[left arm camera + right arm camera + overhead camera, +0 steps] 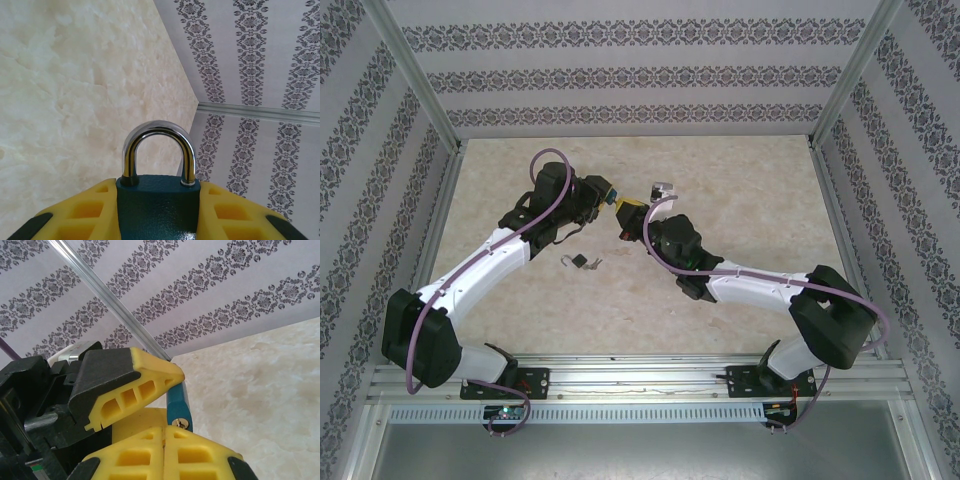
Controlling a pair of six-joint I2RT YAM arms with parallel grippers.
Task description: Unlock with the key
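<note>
A teal padlock [157, 210] with a chrome shackle [157, 126] is clamped between the yellow fingers of my left gripper [159, 186]; both shackle legs sit in the body. The left gripper [612, 195] holds it above the middle of the table. My right gripper [165, 429] is shut, its fingertips pressed together just under the padlock's [176, 400] brass keyhole [180, 423]. I cannot make out a key between its pads. In the top view the right gripper [633, 212] meets the left one. A small bunch of keys [578, 262] lies on the table nearer the arms.
The beige marbled tabletop [740, 200] is enclosed by patterned walls [640, 80] on three sides, with aluminium posts [415, 70] at the corners. Both arms reach in from the near rail [640, 375].
</note>
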